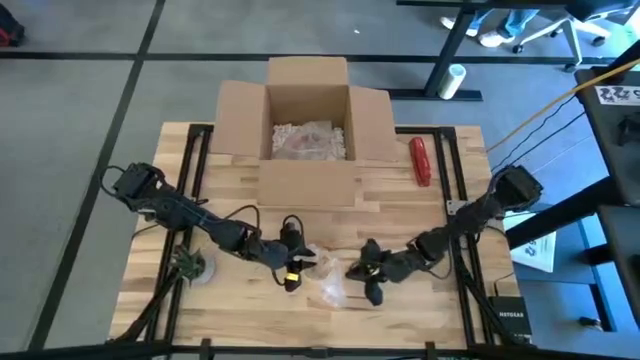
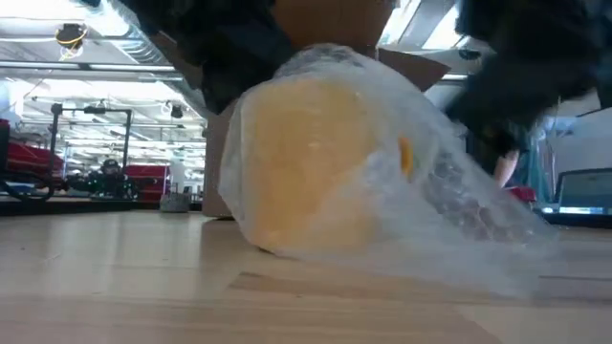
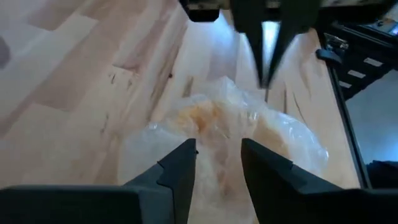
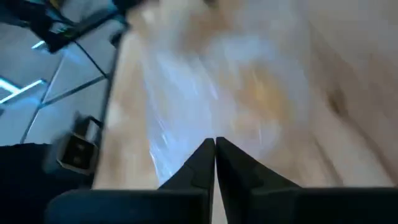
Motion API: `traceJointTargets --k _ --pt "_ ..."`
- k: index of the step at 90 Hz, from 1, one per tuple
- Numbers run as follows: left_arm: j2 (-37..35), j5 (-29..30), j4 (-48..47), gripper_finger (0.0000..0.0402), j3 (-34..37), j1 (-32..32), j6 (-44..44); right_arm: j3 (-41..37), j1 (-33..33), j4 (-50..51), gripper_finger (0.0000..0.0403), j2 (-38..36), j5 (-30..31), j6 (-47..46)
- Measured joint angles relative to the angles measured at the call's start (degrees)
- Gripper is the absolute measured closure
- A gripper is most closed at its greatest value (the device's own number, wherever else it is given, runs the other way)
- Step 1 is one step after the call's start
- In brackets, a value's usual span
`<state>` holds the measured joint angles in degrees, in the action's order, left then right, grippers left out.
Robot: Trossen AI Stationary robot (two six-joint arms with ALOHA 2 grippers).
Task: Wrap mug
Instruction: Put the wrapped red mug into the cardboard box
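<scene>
Flanking the bubble-wrapped mug: left jaws parted, right jaws closed, cardboard box behind.

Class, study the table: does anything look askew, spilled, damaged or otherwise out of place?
Nothing looks spilled or broken. The mug sits loosely bundled in bubble wrap, whose loose end trails over the table. The cardboard box stands open behind.

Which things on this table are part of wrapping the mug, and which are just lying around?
In use: mug, bubble wrap, left gripper open over it, right gripper shut beside it.
Lying about: cardboard box, red tool.
</scene>
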<state>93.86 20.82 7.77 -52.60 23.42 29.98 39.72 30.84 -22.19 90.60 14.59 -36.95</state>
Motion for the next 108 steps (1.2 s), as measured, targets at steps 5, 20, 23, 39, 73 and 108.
traceJointTargets --k 5,20,23,39,73,108 --pt "0.00 0.00 0.03 0.0289 0.00 0.01 -0.13 2.68 -1.68 0.70 0.0402 -0.16 -3.76 4.22" --pt "-0.22 0.02 1.18 0.0289 -0.02 0.27 -1.91 13.06 -6.16 17.41 0.0402 -0.17 -9.70 10.86" --pt "-0.38 0.10 1.74 0.0289 -0.02 0.47 -2.49 15.28 -7.05 22.43 0.0401 -0.17 -9.63 12.07" --pt "-3.33 0.16 5.55 0.0289 -0.04 2.08 -8.16 23.97 -11.49 39.30 0.0372 -0.13 -9.74 15.83" --pt "-10.68 11.77 1.59 0.0289 1.75 10.13 -13.93 30.01 -16.30 43.24 0.0255 4.42 -15.18 16.68" --pt "-14.38 25.85 1.91 0.0289 8.70 18.50 -4.46 46.37 -16.81 58.74 0.0240 18.32 -15.88 22.49"
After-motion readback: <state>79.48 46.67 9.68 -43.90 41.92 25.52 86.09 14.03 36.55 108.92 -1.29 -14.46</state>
